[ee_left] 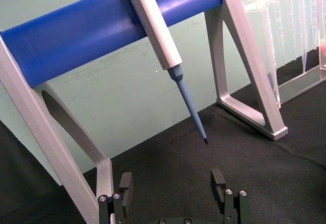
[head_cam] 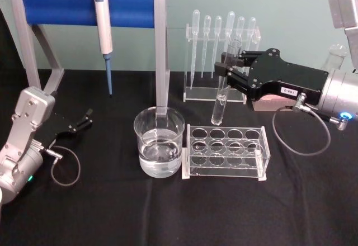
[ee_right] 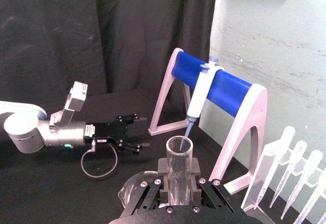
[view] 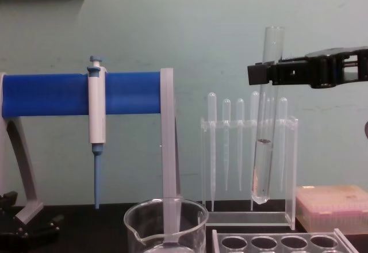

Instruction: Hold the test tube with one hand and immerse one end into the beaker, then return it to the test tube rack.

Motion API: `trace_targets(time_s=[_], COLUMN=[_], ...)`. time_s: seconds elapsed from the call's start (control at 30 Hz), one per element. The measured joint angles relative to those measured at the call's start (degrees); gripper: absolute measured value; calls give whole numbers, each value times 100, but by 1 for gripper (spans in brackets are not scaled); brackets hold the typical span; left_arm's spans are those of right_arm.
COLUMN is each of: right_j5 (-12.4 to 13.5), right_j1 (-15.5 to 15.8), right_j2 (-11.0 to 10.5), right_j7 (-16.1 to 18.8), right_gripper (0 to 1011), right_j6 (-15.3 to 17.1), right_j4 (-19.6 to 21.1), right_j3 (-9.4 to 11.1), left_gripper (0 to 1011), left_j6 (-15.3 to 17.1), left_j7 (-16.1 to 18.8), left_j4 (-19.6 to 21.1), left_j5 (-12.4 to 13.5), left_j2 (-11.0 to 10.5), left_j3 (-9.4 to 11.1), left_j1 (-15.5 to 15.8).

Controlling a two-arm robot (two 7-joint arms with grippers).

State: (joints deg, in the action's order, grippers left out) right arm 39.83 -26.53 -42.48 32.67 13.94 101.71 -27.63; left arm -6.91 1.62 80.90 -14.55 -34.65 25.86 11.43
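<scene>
Black jaws of the right gripper (head_cam: 228,73) (view: 261,72) (ee_right: 179,186) are closed narrowly on the test tube (head_cam: 222,89) (view: 264,149) (ee_right: 179,158), pinching it on its upper part a little below the open rim. The gripper reaches in from the right at mid height. The tube hangs nearly upright with a slight tilt, its rounded bottom in the air above the bench (head_cam: 112,212). It is clear of both the beaker (head_cam: 159,142) (view: 165,224) and the test tube rack (head_cam: 263,145) (view: 276,242). In the head view the tube's lower end shows just behind the rack's back edge and to the right of the beaker; in the chest view it sits well above the rack's holes, and a little clear liquid seems to stand in its lower part. The beaker holds clear liquid and stands just beside the rack's left end; whether they touch I cannot tell. Behind the tube a clear stand (head_cam: 193,92) carries a row of thin pipettes (head_cam: 229,28) (view: 240,138), with a pink box (view: 330,204) to its right. The left gripper (head_cam: 84,120) (ee_left: 173,180) (ee_right: 136,132) rests low at the left, near the foot of the blue-barred stand (head_cam: 61,5) (ee_left: 91,30) that holds the white-and-blue pipettor (head_cam: 103,22) (ee_left: 158,25); its jaws are spread wide and empty.
</scene>
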Motion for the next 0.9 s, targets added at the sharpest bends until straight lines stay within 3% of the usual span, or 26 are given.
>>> trace_targets(time_s=[0.9], right_j5=[0], right_j1=[0], right_j2=[0], right_j7=[0], right_gripper=[226], right_j6=[0], right_j4=[0], right_j3=[0], left_gripper=[1000], left_j6=[0], left_j7=[0], left_j4=[0], left_j5=[0], left_j2=[0], left_j3=[0], left_j1=[0])
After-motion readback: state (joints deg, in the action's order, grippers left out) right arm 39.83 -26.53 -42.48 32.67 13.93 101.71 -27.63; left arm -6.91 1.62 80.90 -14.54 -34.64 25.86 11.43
